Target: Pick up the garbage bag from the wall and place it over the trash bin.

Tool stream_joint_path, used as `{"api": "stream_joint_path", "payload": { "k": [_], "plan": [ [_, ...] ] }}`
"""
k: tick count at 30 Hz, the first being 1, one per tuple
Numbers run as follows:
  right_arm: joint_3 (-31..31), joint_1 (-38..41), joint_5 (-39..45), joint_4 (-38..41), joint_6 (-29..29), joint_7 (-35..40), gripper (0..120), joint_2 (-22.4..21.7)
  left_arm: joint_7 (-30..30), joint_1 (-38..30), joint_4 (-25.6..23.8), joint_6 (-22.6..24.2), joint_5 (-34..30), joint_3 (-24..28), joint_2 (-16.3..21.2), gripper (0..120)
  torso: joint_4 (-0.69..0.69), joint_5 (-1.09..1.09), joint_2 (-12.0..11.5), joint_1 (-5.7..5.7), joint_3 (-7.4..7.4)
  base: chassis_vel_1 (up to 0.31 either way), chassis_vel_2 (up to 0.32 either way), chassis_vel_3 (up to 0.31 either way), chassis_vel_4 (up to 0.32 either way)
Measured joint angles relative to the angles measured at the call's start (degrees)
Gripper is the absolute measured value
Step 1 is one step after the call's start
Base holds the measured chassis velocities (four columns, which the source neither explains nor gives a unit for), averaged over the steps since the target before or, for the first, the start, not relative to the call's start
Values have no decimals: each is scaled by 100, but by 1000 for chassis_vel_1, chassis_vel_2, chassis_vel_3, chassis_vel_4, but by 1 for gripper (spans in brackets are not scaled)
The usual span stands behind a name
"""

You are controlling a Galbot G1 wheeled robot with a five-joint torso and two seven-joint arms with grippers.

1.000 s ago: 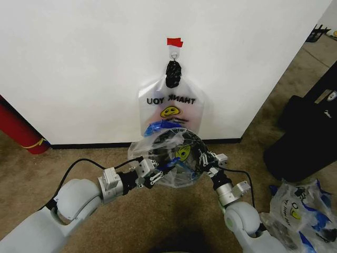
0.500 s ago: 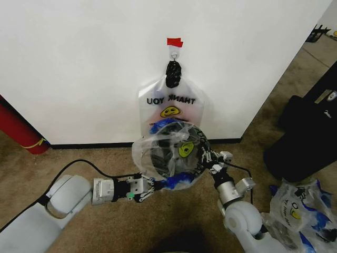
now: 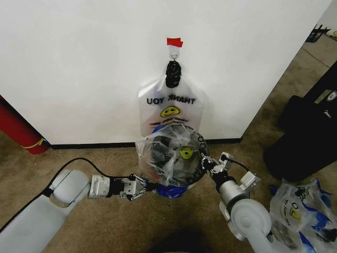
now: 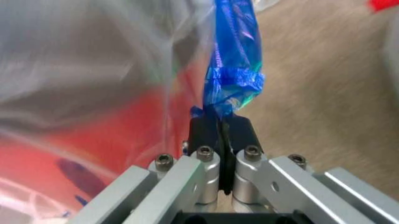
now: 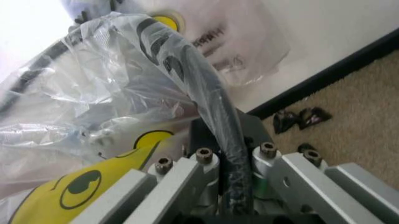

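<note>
The garbage bag (image 3: 154, 150), thin clear plastic with a yellow smiley, is draped over the black wire-mesh trash bin (image 3: 179, 168) on the carpet below the wall (image 3: 79, 63). My left gripper (image 3: 149, 186) is low at the bin's left side, shut on the bag's blue handle tip (image 4: 234, 60). In the left wrist view the bin's red base (image 4: 124, 135) shows through the plastic. My right gripper (image 3: 205, 162) is at the bin's right edge. It is shut on the bag's plastic (image 5: 124, 93), with the bin's black rim (image 5: 206, 88) between its fingers.
A second bag (image 3: 169, 108) with mirrored lettering hangs from the hook under the red tape (image 3: 174, 41). A red cylinder (image 3: 18, 129) leans at the left. A large black case (image 3: 310, 126) and a bundle of printed bags (image 3: 300, 208) are at the right.
My left gripper has dropped lower and drawn back to the left, pulling the blue handle down the bin's side. The bag sits lower over the bin. The right gripper has stayed at the rim.
</note>
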Motion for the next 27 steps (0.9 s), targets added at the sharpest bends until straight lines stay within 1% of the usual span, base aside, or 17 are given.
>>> {"api": "stream_joint_path", "payload": {
  "k": [2,4,8,10,12,13,14,17,19,20,21,25,27],
  "plan": [
    [0,16,69,7,-66,58,0,10,-203,-95,220,-60,116,14,-47,0,-1,1,0,0,0,0,0,0,0],
    [0,47,133,7,-141,114,0,20,-492,-129,359,-6,137,56,-55,0,-1,1,0,1,0,0,0,0,0],
    [2,119,163,-32,-186,153,0,50,-585,-123,460,149,-58,85,-32,0,0,0,0,0,0,0,0,0,0],
    [-2,177,163,-96,-185,155,0,82,-398,-100,476,172,-129,69,-6,8,0,1,0,0,0,0,0,0,0],
    [-17,247,162,-192,-163,155,0,127,-87,-66,475,153,-142,17,21,18,0,1,0,0,0,0,0,0,0],
    [-17,247,162,-192,-163,155,0,127,-87,-66,475,153,-142,17,21,18,0,1,0,0,0,0,0,0,0],
    [-20,280,161,-239,-154,155,0,151,24,-58,470,133,-134,-11,25,21,0,1,0,0,0,0,0,0,0],
    [-20,405,136,-421,-85,126,0,231,313,-37,449,23,-33,-141,38,34,0,1,0,0,0,0,0,0,0],
    [-4,494,113,-537,-43,87,0,282,436,-18,431,-8,63,-258,48,41,-1,0,0,1,0,0,0,0,0],
    [9,547,87,-612,-4,51,0,308,513,1,414,-3,96,-325,66,46,0,0,0,0,0,0,0,0,0],
    [9,547,87,-612,-4,51,0,308,513,1,414,-3,96,-325,66,46,0,0,0,0,0,0,0,0,0],
    [10,736,-50,-955,163,-132,0,412,782,82,376,52,25,-596,141,63,0,0,0,0,0,0,0,0,0],
    [-26,805,-168,-1124,267,-190,0,477,832,127,374,145,-199,-880,83,72,0,1,0,0,0,0,0,0,0]
  ]
}}
